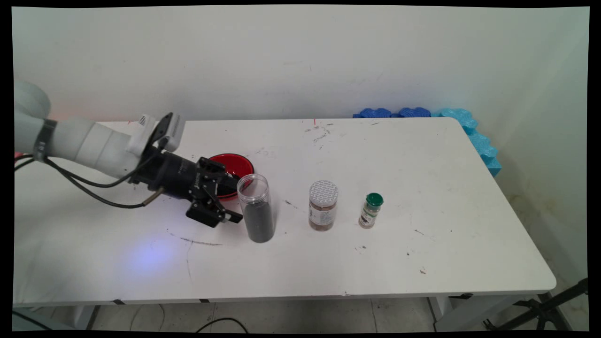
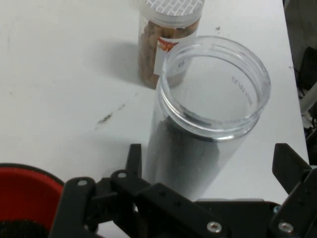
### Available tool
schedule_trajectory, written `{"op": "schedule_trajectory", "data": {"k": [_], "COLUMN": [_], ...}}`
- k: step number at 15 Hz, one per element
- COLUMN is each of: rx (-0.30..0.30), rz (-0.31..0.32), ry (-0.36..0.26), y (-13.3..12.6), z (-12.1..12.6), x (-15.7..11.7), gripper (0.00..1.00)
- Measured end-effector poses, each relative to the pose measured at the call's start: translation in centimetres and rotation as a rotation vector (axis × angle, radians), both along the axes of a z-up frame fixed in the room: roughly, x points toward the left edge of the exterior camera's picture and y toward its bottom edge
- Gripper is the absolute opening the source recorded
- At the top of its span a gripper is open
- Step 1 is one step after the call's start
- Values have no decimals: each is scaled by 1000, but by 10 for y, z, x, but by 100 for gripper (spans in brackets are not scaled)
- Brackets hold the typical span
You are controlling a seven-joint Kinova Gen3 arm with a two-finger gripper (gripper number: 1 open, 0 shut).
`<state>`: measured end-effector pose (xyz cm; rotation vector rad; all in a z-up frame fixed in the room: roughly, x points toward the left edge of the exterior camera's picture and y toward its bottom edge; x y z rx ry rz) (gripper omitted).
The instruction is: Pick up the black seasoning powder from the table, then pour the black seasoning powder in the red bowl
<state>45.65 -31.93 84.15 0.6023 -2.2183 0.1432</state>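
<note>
Main view: the black two-finger gripper (image 1: 230,202) lies low over the white table (image 1: 328,263), reaching in from the left, its jaws spread wide and holding nothing, the fingertips just short of a tall clear lidless jar (image 1: 256,207) that stands upright and is part filled with a dark granular material. One finger appears to pass in front of the red bowl (image 1: 235,165), which sits just behind the gripper. To the right, well apart from the gripper, stand a jar of brown contents with a patterned silver foil seal (image 1: 323,205) and a small green-capped spice bottle (image 1: 371,210); both carry labels whose print cannot be read. Blue foam padding (image 1: 474,134) lines the far right corner. Judged from position only, the approach to the clear jar is made; no grasp is closed and nothing is lifted. Hand view: the clear jar (image 2: 208,124) stands between the two open fingers (image 2: 132,161), untouched by either; embossed characters on its rim are illegible. The foil-sealed jar (image 2: 166,34) shows a white and orange label, unreadable. The red bowl's rim (image 2: 27,186) shows at lower left.
</note>
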Motion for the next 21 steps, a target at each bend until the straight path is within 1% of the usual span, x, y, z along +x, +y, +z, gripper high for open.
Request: {"op": "schedule_trajectory", "data": {"k": [7,14,15,18,21], "rx": [0,3,4,13,26], "rz": [13,28,29,32,42], "ry": [5,6,7,8,-4], "y": [-7,-13,-13,-13,-10], "z": [-11,-17,-17,-16,-11], "x": [-13,-20,-20,-21,-18], "gripper": [100,100,0,0,0]}}
